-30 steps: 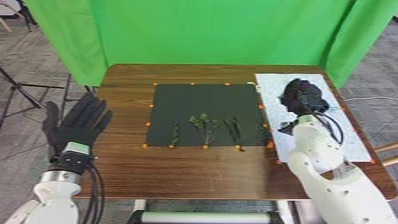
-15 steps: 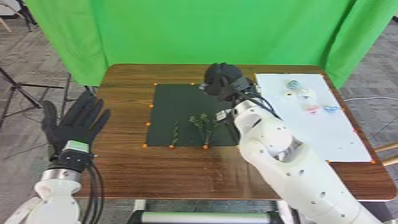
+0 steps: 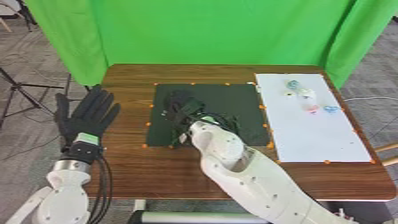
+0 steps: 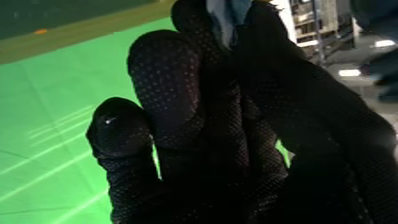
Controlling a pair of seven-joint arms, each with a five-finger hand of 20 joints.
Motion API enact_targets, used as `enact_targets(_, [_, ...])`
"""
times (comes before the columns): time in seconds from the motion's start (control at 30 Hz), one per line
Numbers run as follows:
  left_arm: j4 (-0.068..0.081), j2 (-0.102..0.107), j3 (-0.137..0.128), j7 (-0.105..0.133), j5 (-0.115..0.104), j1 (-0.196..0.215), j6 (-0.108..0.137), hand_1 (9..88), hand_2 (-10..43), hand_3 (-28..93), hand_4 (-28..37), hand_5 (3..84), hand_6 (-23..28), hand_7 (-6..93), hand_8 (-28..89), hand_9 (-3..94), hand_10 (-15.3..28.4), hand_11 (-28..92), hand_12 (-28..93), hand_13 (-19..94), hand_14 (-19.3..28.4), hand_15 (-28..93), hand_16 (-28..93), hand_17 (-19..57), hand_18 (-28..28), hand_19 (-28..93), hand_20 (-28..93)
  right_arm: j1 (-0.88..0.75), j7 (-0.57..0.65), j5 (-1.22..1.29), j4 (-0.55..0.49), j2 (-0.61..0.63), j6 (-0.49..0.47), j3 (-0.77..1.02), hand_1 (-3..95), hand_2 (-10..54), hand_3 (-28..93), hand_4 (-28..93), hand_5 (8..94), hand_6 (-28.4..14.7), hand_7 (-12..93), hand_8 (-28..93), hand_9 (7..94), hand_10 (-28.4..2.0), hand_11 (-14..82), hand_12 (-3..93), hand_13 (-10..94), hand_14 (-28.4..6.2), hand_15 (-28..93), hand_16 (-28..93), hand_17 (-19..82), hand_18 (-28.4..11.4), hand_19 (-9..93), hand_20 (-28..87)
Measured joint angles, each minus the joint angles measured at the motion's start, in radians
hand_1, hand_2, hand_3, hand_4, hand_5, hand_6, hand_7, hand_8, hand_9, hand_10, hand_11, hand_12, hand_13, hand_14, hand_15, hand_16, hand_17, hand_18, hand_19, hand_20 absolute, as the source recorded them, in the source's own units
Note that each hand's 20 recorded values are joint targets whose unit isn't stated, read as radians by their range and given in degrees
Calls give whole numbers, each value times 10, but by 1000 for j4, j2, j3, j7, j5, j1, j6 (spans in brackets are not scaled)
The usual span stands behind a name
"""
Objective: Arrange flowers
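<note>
In the head view my right hand (image 3: pixel 183 106) is over the left half of the dark mat (image 3: pixel 242 96). The right wrist view shows my right hand (image 4: pixel 213 115) with thumb and fingertips closed on a blue-grey flower piece (image 4: pixel 228 17). Green stems (image 3: pixel 229 123) lie on the mat, partly hidden by my right hand and forearm. On the white sheet (image 3: pixel 324 142) rest a blue-green flower (image 3: pixel 293 84), a small yellow one (image 3: pixel 289 93), a white one (image 3: pixel 306 93), a pink one (image 3: pixel 312 108) and a blue one (image 3: pixel 331 109). My left hand (image 3: pixel 85 120) is open, fingers straight.
Small orange markers (image 3: pixel 327 161) line the edges of the mat and sheet. The brown table (image 3: pixel 160 172) extends around them, with a green curtain (image 3: pixel 204 35) behind its far edge. My right forearm crosses the table's near edge.
My right hand has swung left from the white sheet, past the mat's far edge, and come nearer over the mat's left half. My left hand has shifted slightly right.
</note>
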Motion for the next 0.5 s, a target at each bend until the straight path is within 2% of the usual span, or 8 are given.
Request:
enact_targets(0.2, [1, 1, 0, -2, 1, -2, 0, 223, 214, 609, -283, 443, 65, 111, -93, 365, 125, 195, 64, 237, 110, 315, -118, -31, 112, 336, 91, 2, 59, -72, 27, -26, 3, -23, 556, -95, 724, -283, 766, -13, 291, 30, 883, -100, 92, 332, 805, -73, 537, 297, 488, -201, 932, 419])
enact_targets(0.37, [8, 0, 0, -26, 5, -5, 0, 223, 215, 610, -283, 443, 66, 113, -92, 368, 125, 202, 66, 250, 119, 341, -117, -33, 115, 344, 90, -6, 81, -135, 46, -48, -32, -25, 542, -95, 730, -283, 766, -17, 267, 33, 876, -101, 97, 323, 804, -74, 533, 306, 487, -202, 932, 418])
enact_targets(0.5, [13, -2, 4, -39, 6, -14, 0, 217, 214, 618, -283, 442, 66, 116, -91, 372, 129, 206, 67, 260, 125, 355, -116, -35, 117, 350, 89, -16, 94, -138, 51, -58, -51, -29, 520, -95, 722, -283, 756, -21, 242, 32, 846, -115, 125, 277, 797, -81, 529, 295, 484, -205, 932, 412])
